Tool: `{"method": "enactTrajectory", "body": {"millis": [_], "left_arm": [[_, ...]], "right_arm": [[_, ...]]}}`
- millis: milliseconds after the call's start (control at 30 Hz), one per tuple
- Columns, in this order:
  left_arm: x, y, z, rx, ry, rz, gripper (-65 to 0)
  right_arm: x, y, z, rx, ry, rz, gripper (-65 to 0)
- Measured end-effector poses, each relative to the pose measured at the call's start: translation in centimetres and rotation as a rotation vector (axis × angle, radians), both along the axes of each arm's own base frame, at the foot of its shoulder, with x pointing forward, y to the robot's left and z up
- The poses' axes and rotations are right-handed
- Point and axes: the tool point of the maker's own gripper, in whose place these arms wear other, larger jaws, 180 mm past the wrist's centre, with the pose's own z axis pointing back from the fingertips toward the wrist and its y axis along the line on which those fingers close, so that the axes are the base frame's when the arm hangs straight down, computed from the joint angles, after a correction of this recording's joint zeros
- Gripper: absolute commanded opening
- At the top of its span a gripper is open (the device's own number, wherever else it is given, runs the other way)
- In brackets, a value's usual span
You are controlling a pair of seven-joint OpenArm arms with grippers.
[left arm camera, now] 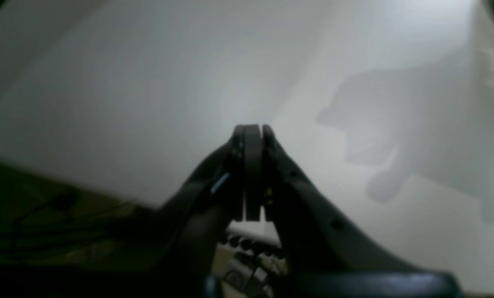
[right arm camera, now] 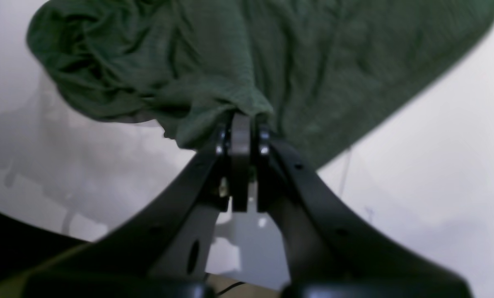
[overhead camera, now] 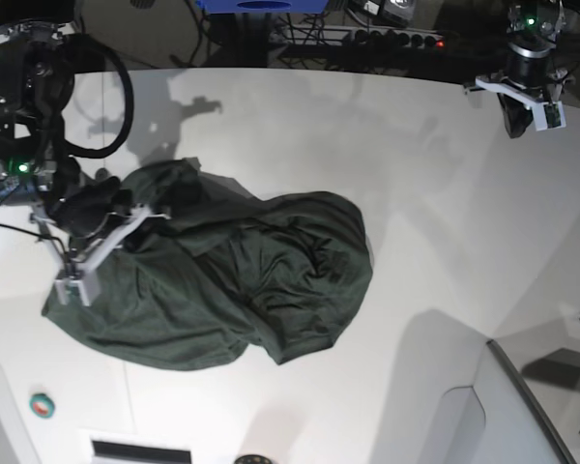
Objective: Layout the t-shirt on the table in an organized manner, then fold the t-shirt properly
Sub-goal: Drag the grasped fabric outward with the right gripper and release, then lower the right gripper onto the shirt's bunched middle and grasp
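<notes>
at nine o'clock on the table, the right gripper is pinched closed on a bunched fold of the shirt, which lies crumpled across the left-centre of the tabletop. the left gripper is closed on nothing and hangs over bare table up at two o'clock, well apart from the cloth. this looks like the laying-out step, barely begun; the next move likely calls for drawing that pinched edge outward toward nine o'clock to open the heap, with the left arm coming in to take an opposite edge.
</notes>
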Motion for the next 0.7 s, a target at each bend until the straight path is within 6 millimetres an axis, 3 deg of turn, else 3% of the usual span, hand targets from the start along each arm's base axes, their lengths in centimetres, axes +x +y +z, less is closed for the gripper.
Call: {"method": "enactTrajectory", "body": {"millis": [100, 233, 467, 533, 600, 667, 700], "left_arm": [[2.0, -1.5, -0.8, -0.048, 0.039, -0.016, -65.0], [6.3, -3.5, 0.4, -0.081, 0.011, -0.054, -65.0], [12.9, -10.2, 2.6, -0.190, -0.043, -0.168, -65.0], [14.4, -11.4, 3.2, -0.205, -0.047, -0.186, -65.0], [15.2, -11.8, 3.6, -0.216, -0.049, -0.186, -65.0], [15.5, -11.9, 3.7, -0.220, -0.042, -0.182, -65.0], [15.7, -11.8, 3.6, -0.219, -0.040, -0.181, -65.0]], "right_arm": [[-0.5, -3.0, 0.0, -0.032, -0.001, -0.080, -64.8], [-1.2, -5.7, 0.0, -0.035, 0.005, -0.168, -64.8], [-1.3, -7.4, 0.3, -0.036, -0.004, -0.227, -63.5], [-1.3, -7.8, 0.1, -0.040, -0.001, -0.235, -54.5], [-1.3, -7.9, 0.1, -0.049, 0.001, -0.236, -39.2], [-1.1, -6.8, 0.0, -0.058, 0.003, -0.191, -28.4], [-0.9, -5.5, 0.0, -0.046, 0.002, -0.156, -27.2]]}}
